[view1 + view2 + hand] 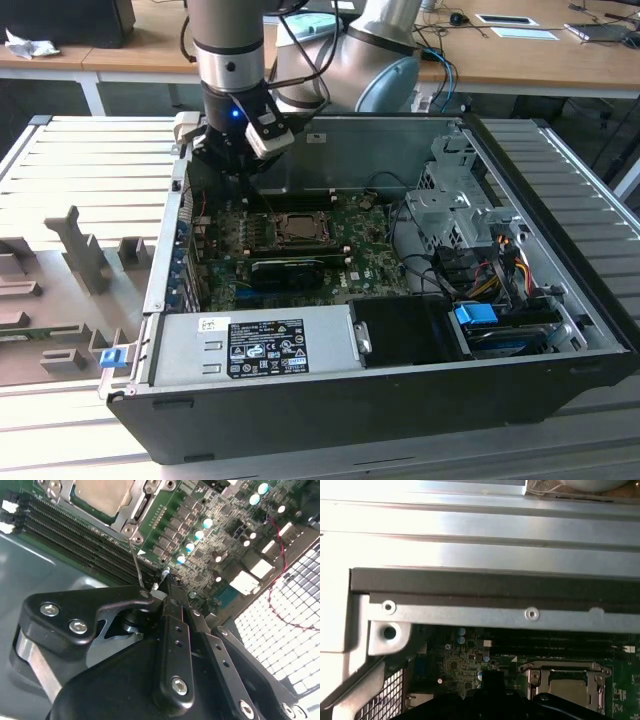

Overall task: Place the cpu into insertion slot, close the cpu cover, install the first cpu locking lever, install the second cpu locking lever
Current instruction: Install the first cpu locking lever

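Exterior view: black open computer case (380,405) lies on a grey slatted table (90,160). Inside it are a green motherboard (372,232) and a silver power supply box (250,345) along the lower edge.

The arm comes down in the upper left of the exterior view. The gripper (235,170) hangs inside the case over the board, towards the exterior view's left of the insertion slot (263,228), a square dark socket with a silver rim.

The cpu (298,226), a small flat square chip with a pale silver-beige face, sits in that slot at the centre of the board. A long black card (290,268) lies just below it in the frame.

Second wrist view: the cpu (102,494) is seated, and the cpu cover (136,509), a thin silver hinged frame, lies flat around its face. Long black memory slots (75,540) run beside the socket. The gripper (167,580) has its black fingertips drawn together, no gap seen. A thin metal rod (136,562) rises from the corner of the frame to just beside the tips. Whether the tips pinch it cannot be told.

First wrist view: gripper (492,677) near the board, cpu (568,689) and cover (565,668) just beside it, silver case rim (470,615) beyond.
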Motion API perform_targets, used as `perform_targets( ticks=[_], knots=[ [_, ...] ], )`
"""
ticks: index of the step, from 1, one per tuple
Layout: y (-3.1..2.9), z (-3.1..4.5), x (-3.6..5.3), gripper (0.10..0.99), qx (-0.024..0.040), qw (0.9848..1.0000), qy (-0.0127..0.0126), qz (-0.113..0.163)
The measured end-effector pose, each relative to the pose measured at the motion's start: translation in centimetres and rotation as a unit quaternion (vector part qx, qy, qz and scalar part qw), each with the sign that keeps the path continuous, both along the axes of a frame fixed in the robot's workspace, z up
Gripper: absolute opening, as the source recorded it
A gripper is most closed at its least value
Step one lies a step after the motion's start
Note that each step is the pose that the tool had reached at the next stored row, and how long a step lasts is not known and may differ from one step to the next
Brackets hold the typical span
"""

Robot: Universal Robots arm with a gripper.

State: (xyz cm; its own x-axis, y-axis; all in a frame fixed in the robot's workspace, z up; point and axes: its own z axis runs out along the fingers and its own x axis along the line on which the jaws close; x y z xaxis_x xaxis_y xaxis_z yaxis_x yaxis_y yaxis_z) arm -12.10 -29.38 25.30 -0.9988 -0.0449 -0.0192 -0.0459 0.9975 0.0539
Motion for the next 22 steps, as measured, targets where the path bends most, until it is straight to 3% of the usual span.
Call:
perform_targets(
  ticks=[4,11,14,22],
  knots=[
    [0.23,0.03,0.26,0.106,0.0,1.0,0.0,0.001],
    [0.23,0.03,1.55,0.106,0.0,1.0,0.0004,0.001],
    [0.23,0.03,2.57,0.106,0.0,1.0,0.001,0.001],
    [0.23,-0.08,4.32,0.106,0.0,1.0,0.0034,0.001]
  ],
)
